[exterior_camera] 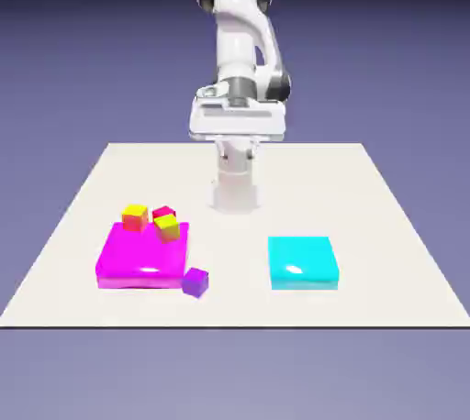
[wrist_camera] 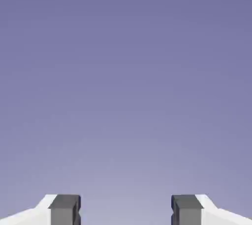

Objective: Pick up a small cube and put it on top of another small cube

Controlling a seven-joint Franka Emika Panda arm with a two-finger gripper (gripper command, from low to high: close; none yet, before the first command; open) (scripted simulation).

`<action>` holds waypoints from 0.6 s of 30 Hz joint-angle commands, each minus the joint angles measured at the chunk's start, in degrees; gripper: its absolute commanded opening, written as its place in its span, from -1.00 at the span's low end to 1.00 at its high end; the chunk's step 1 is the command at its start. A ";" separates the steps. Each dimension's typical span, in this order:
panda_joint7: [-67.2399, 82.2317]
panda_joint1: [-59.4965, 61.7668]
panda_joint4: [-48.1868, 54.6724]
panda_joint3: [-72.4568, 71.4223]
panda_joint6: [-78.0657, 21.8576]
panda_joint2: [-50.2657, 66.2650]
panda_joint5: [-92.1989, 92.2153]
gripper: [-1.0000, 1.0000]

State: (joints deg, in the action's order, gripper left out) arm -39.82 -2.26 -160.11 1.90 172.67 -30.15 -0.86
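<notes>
Purple cube (exterior_camera: 195, 281) just beside magenta block (exterior_camera: 142, 258)

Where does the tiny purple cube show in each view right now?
Exterior view: purple cube on the table, at the magenta block's near right corner as the picture shows it.
Hand view: not in it; only backdrop beyond the open gripper.
Shared landmark: the blue-violet backdrop.

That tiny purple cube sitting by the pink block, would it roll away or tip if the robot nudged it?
The purple cube has flat faces and rests flat on the table, so it would probably slide, not roll. Being so small, it likely shifts at a light touch. It sits right by the magenta block, which might stop it that way.
</notes>
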 commanded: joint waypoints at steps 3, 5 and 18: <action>6.56 -3.93 2.22 4.72 -3.32 6.23 -2.14 0.00; 10.93 -6.54 3.70 7.87 -5.54 10.39 -3.57 0.00; 39.33 -23.55 13.31 28.31 -19.94 37.38 -12.83 0.00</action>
State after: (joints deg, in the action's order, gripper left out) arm -0.50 -25.81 -146.80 30.21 152.73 7.22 -13.69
